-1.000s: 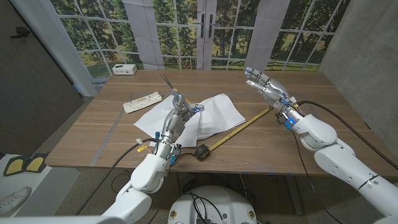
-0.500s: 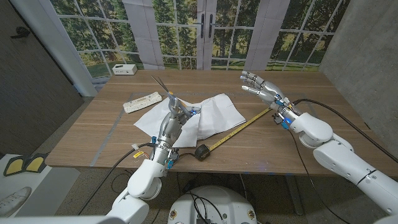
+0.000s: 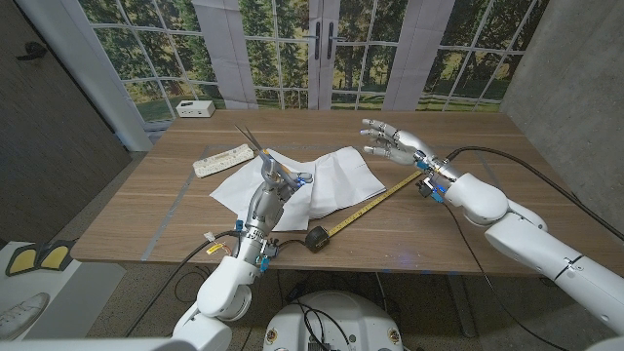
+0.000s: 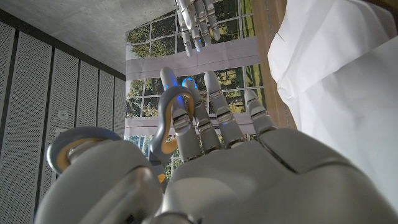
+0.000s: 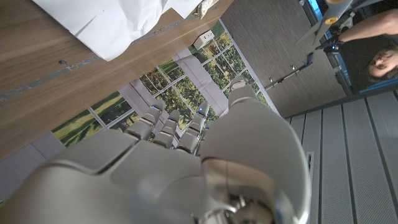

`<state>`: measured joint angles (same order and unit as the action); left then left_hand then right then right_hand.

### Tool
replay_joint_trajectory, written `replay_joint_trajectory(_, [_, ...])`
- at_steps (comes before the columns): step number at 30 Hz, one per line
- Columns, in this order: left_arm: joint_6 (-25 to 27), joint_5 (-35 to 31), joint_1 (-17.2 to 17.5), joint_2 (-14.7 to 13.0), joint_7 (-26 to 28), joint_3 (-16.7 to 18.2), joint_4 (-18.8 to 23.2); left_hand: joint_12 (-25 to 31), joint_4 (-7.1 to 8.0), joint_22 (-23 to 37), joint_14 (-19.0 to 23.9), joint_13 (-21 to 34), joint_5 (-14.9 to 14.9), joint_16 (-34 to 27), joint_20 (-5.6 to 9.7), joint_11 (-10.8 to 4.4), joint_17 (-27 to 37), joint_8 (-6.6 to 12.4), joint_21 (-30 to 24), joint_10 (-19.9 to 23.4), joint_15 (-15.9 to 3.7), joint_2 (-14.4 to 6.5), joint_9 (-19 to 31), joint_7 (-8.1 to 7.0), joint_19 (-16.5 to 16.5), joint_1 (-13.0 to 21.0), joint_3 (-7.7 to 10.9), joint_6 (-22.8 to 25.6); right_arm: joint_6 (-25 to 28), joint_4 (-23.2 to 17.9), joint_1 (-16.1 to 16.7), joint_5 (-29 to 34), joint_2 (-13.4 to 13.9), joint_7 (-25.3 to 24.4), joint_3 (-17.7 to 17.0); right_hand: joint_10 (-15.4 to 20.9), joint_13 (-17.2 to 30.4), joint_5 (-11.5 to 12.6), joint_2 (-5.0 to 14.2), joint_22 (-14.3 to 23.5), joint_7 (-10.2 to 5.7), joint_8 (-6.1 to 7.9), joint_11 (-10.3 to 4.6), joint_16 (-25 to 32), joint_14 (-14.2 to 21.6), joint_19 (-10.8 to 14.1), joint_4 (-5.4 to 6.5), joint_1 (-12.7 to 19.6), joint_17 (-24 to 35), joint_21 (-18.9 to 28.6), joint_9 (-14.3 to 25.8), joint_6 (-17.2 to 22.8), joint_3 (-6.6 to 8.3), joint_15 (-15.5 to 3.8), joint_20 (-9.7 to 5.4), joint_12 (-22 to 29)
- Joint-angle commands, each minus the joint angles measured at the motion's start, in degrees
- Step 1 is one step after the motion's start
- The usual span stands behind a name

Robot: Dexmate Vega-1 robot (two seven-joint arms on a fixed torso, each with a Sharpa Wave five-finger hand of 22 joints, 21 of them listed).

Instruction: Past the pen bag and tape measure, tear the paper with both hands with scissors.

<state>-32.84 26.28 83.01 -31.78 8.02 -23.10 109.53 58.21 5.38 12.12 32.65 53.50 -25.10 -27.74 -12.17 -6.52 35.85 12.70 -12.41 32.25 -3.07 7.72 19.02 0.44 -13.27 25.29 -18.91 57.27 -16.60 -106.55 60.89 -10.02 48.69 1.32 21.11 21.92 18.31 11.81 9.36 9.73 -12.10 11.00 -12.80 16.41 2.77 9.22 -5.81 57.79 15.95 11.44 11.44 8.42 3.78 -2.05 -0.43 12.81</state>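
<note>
**Still short of the cut: scissors raised, paper waiting**

Right now we have our left hand (image 3: 276,179) part open around the scissors (image 3: 255,139), with fingers threaded through the grey handle loops (image 4: 163,127), which the left wrist view shows plainly. The blades point up and away toward eleven o'clock, above the near part of the paper (image 3: 331,175), which lies at mid-table. Our right hand (image 3: 392,143) hovers above the table at the paper's three o'clock side, fingers spread and grasping nothing.

The tape measure (image 3: 317,237) sits at the paper's six o'clock, its yellow tape (image 3: 375,198) running out toward two o'clock and passing under our right forearm. The pen bag (image 3: 224,159) lies at the paper's nine o'clock.

We judge the main risk to be the loose sheet. If the right hand does not pin or lift an edge, the blades may only push and crumple the paper. A low reach with the right arm could also drag the tape across the table.

The blades look slightly parted. The paper under the left hand is hidden, so any cut already made there cannot be seen.
</note>
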Motion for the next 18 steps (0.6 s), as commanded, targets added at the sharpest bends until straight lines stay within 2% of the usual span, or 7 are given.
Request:
replay_joint_trajectory(1, [0.00, -0.13, 0.29, 0.42, 0.18, -0.14, -0.35, 0.41, 0.32, 0.16, -0.13, 0.54, -0.54, -0.32, -0.04, -0.15, 0.01, -0.02, 0.09, -0.21, -2.94, -0.30, 0.25, 4.16, 0.23, 0.22, -0.25, -4.44, 0.38, -1.03, -2.56, 15.14, 0.71, -3.53, 3.78, -0.69, -0.36, 0.22, -0.25, 0.19, -0.22, -0.30, 0.07, 0.16, -0.07, -0.03, -0.05, 0.65, -0.04, -0.20, 0.00, -1.50, 0.41, -9.50, -0.54, -0.63])
replay_joint_trajectory(6, [0.10, 0.44, 0.67, 0.30, 0.17, -0.01, -0.27, 0.33, 0.42, 0.16, -0.14, 0.28, -0.57, -0.37, -0.04, -0.05, 0.04, -0.05, 0.10, -0.22, -2.92, -0.43, 0.31, 4.14, 0.30, 0.29, -0.22, -4.50, -0.54, -0.89, -3.66, 16.56, 0.04, -3.11, 4.70, -1.72, -0.88, 0.27, 0.06, 0.19, -0.21, -0.37, 0.04, 0.23, 0.11, -0.04, 0.01, 0.82, -0.10, -0.23, -0.05, -2.51, 0.68, -9.63, -0.72, -1.10])
replay_joint_trajectory(9, [-0.04, 0.74, 1.41, 0.67, 0.81, 0.06, 0.26, 0.39, 0.46, 0.16, -0.29, 0.40, -0.59, -0.34, -0.04, 0.09, 0.06, -0.07, 0.08, -0.36, -2.90, -0.54, 0.33, 4.23, 0.27, 0.33, -0.18, -4.55, -0.20, -1.78, -5.06, 20.52, 0.44, -2.47, 5.69, -1.69, -0.96, 0.28, 0.12, 0.19, -0.22, -0.34, 0.05, 0.30, 0.25, -0.03, 0.00, 0.89, -0.09, -0.24, -0.05, -2.61, 0.75, -9.67, -0.80, -1.09])
replay_joint_trajectory(11, [-0.31, 0.35, 1.70, 0.54, 0.88, 0.20, 0.52, 0.46, 0.55, 0.17, -0.24, 0.56, -0.59, -0.38, -0.04, 0.02, 0.07, -0.09, 0.07, -0.52, -2.78, -0.79, 0.37, 4.27, 0.28, 0.38, -0.09, -4.57, -0.57, -1.95, -5.26, 22.84, 0.19, -3.22, 6.21, 2.03, -1.37, 0.24, -0.04, 0.15, -0.24, 0.08, 0.13, 0.21, 0.06, -0.13, -0.20, 1.40, -0.33, -0.32, -0.15, -2.87, 1.04, -9.71, -1.07, 0.08])
replay_joint_trajectory(18, [-0.66, 0.12, 2.91, 0.40, 1.34, 0.61, 1.33, 0.49, 0.68, 0.17, -0.21, 0.47, -0.57, -0.42, -0.04, -0.02, 0.04, -0.08, 0.09, -0.50, -2.72, -1.13, 0.42, 4.27, 0.37, 0.49, 0.03, -4.53, -1.04, -1.53, -6.54, 25.56, -0.75, -2.22, 7.97, 2.88, -1.70, 0.22, -0.17, 0.15, -0.18, 0.19, 0.02, 0.12, -0.07, -0.16, -0.33, 1.64, -0.47, -0.34, -0.19, -2.81, 1.14, -9.78, -1.05, 0.14])
